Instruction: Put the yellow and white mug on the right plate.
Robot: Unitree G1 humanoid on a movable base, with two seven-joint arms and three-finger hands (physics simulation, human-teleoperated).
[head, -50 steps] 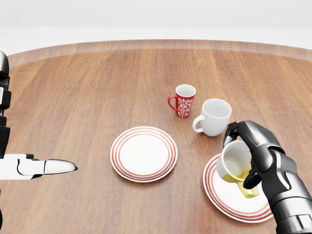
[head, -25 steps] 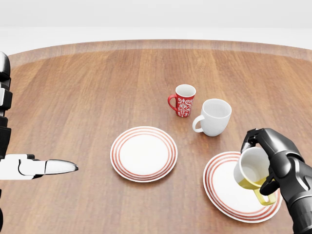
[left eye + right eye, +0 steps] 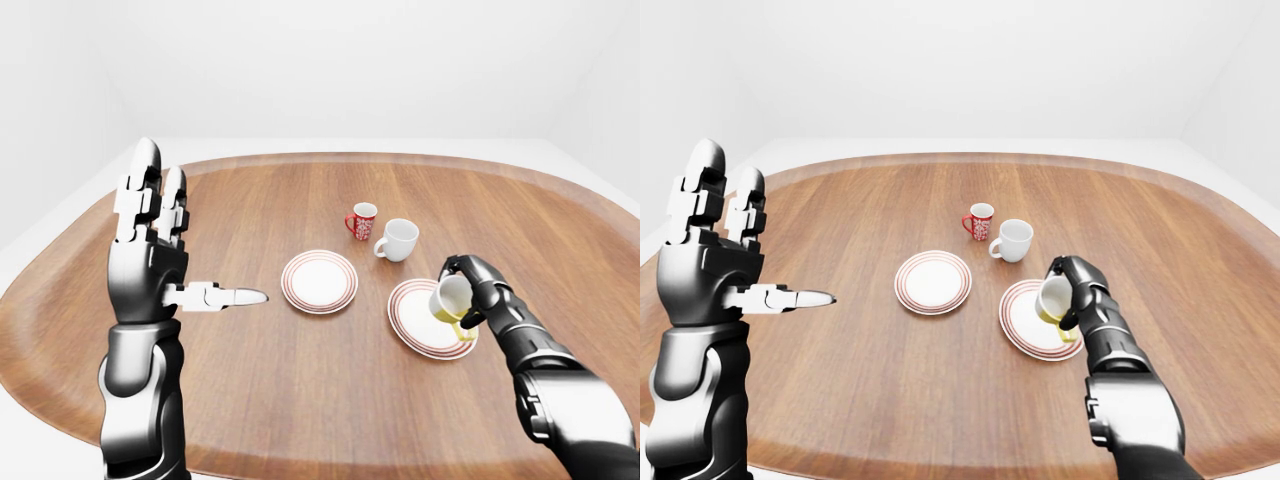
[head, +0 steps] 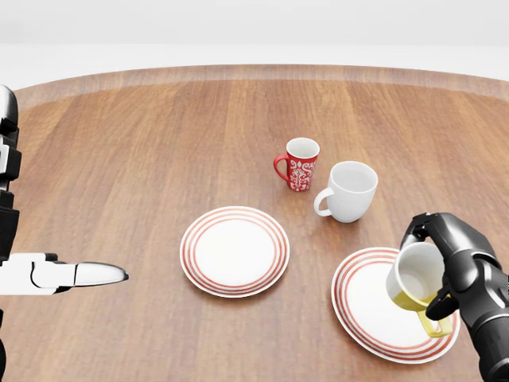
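My right hand (image 4: pixel 445 263) is shut on the yellow and white mug (image 4: pixel 413 278), which is tilted with its mouth facing left and its yellow handle (image 4: pixel 433 322) low. It hangs over the right side of the right plate (image 4: pixel 374 306), a white plate with red rings; I cannot tell whether it touches the plate. The same grip shows in the left-eye view (image 3: pixel 452 298). My left hand (image 3: pixel 160 250) is open, raised upright at the left, far from the mug.
A second red-ringed plate (image 4: pixel 235 251) lies at the table's middle. A red patterned mug (image 4: pixel 300 164) and a white mug (image 4: pixel 348 191) stand above the plates. The round wooden table (image 3: pixel 300 200) has its edge near the bottom of the eye views.
My right hand has carried the mug to the right, from the plate's left part to over its right side. The left hand has barely moved.
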